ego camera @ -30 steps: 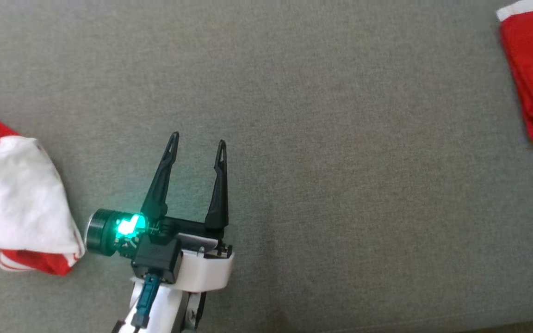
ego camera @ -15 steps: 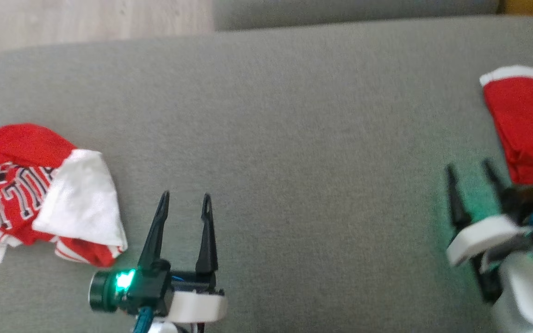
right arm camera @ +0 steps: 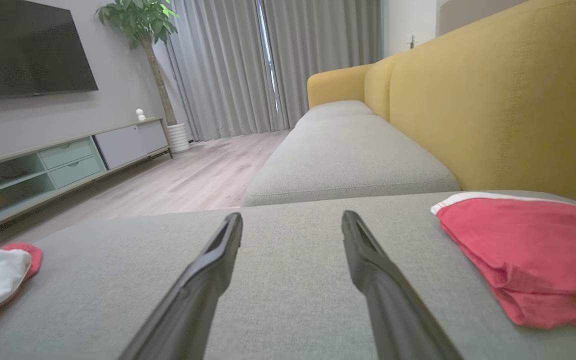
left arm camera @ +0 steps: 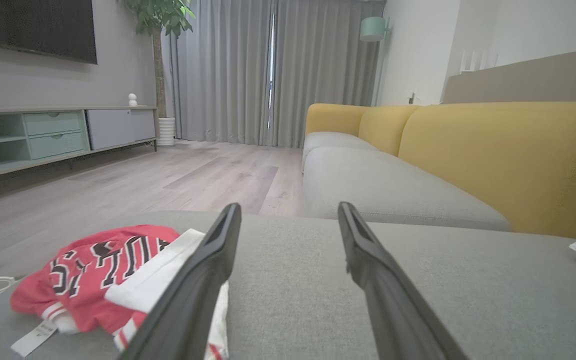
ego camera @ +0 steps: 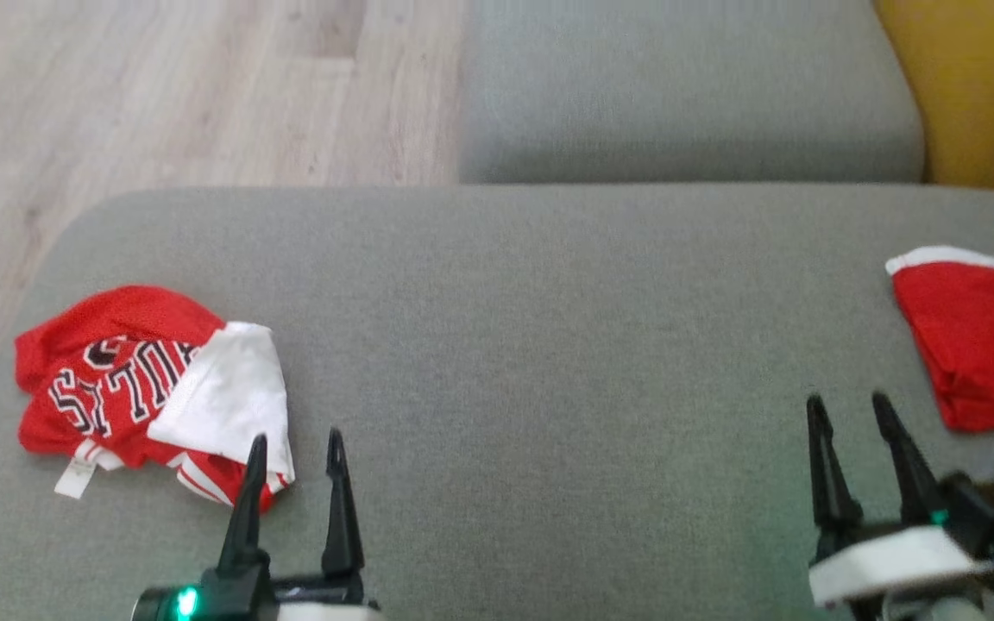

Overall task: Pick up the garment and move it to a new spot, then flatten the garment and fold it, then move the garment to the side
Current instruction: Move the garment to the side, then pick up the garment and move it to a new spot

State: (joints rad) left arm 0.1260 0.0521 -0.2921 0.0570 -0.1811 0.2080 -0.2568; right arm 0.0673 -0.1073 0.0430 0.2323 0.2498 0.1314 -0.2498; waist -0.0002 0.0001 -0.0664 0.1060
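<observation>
Red-white jersey point(ego camera: 109, 384) crumpled, lying far left; red garment point(ego camera: 980, 345) folded, far right.

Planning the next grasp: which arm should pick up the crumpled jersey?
Left. The left gripper, open, sits just beside the crumpled jersey; the right gripper is across the cushion, near the folded red garment.

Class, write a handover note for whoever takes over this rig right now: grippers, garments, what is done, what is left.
Left gripper: open, empty, low over the grey cushion, at the right edge of the crumpled red-and-white jersey.
Right gripper: open, empty, just left of the folded red garment at the cushion's right end.
Done: that red garment looks folded and set aside.
Left: pick up the jersey, move it, flatten, fold, put aside.
</observation>
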